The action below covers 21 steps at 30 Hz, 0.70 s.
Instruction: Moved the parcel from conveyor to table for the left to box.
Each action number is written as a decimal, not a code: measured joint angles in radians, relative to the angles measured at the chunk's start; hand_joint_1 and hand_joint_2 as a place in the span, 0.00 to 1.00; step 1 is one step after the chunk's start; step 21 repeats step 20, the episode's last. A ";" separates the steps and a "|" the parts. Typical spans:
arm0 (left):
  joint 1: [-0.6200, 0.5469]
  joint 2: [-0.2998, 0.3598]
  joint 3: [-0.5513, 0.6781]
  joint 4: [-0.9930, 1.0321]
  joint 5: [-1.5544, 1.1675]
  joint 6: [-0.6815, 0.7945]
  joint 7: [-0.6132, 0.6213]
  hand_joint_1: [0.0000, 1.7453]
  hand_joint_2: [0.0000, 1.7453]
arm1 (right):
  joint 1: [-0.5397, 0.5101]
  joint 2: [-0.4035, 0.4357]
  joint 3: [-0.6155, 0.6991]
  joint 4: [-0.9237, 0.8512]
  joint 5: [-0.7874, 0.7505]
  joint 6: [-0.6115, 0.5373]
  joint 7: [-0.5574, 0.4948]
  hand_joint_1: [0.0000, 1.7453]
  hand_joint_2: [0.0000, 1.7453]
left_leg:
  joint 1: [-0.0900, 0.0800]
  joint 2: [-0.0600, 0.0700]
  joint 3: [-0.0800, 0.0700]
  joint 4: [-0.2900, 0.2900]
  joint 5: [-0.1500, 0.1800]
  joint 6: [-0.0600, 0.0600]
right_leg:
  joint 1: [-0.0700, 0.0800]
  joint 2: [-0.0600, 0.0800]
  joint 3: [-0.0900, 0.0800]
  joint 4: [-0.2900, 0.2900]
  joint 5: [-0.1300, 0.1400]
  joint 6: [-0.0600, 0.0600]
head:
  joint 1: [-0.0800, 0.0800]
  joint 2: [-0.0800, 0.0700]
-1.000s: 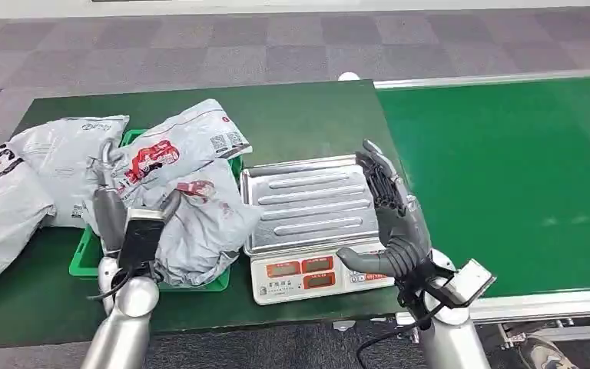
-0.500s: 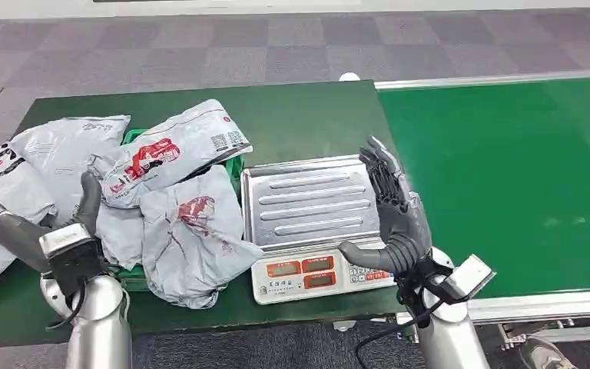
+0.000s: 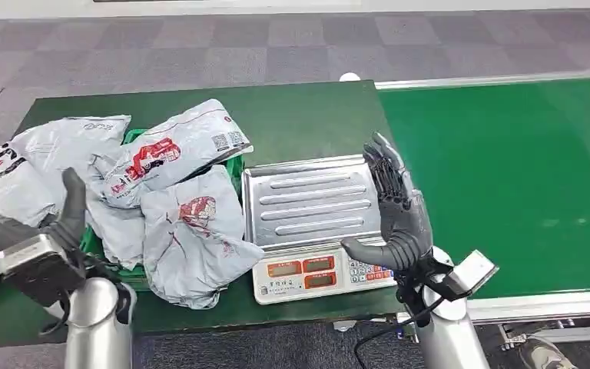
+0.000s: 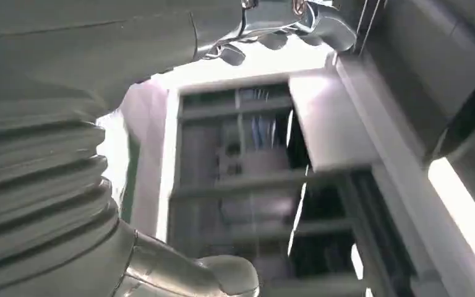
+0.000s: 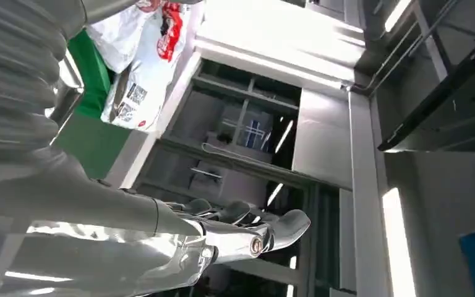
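Both my hands are empty. My right hand [image 3: 396, 215] stands upright over the near right edge of the scale [image 3: 307, 206], palm turned toward the pan, fingers [image 3: 384, 175] straight and spread, thumb stuck out across the keypad; it touches nothing that I can see. My left hand [image 3: 27, 231] hangs over the left end of the table [image 3: 307, 115], thumb raised, the rest of the fingers apart and holding nothing.

The conveyor [image 3: 507, 184] beside my right arm is bare green belt. The parcels are all on the table. A grey poly mailer with a red print [image 3: 192, 238] lies crumpled over the near rim of the green box [image 3: 234, 165], one corner touching the scale's front. Another mailer [image 3: 173, 150] rests on top of the box, and two more [image 3: 50, 161] lie flat beyond my left hand.

I judge these bags to be light and soft: thin plastic film (glossy, so probably slick against my fingertips) around something limp, since the near one folds and creases under its own weight. A flat pinch on a smooth face would likely slide. I would rather gather a fold, or close around a bunched edge where the film is doubled, and expect the rest to droop and swing. Nothing about them looks fragile, so a firm squeeze should do no harm; the risk is the bag slipping out or snagging on the box rim.
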 measured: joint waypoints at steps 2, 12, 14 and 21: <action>0.001 0.013 -0.047 0.027 0.039 -0.044 0.011 0.00 1.00 | -0.002 0.000 0.000 0.011 -0.013 0.002 0.025 0.00 0.00 | 0.000 0.000 0.000 0.000 0.000 0.000 | 0.000 0.000 0.000 0.000 0.000 0.000 | 0.000 0.000; -0.052 0.051 -0.354 0.115 0.478 -0.943 0.124 0.00 1.00 | -0.101 0.027 0.000 0.325 0.116 -0.333 0.118 0.00 0.00 | 0.000 0.000 0.000 0.000 0.001 0.000 | 0.000 0.000 0.000 0.000 0.001 0.001 | 0.000 0.000; -0.099 0.041 -0.412 0.171 0.529 -1.058 0.137 0.00 1.00 | -0.133 0.046 0.001 0.424 0.142 -0.387 0.114 0.00 0.00 | 0.000 0.000 0.000 0.001 0.001 0.000 | 0.000 0.001 0.000 0.000 0.001 0.001 | 0.000 0.000; -0.230 -0.020 -0.529 0.317 0.573 -1.130 0.169 0.00 1.00 | -0.184 0.108 0.045 0.647 0.180 -0.444 0.088 0.00 0.00 | 0.000 0.000 0.000 0.001 0.001 0.000 | 0.000 0.001 0.000 0.000 0.001 0.001 | 0.000 0.000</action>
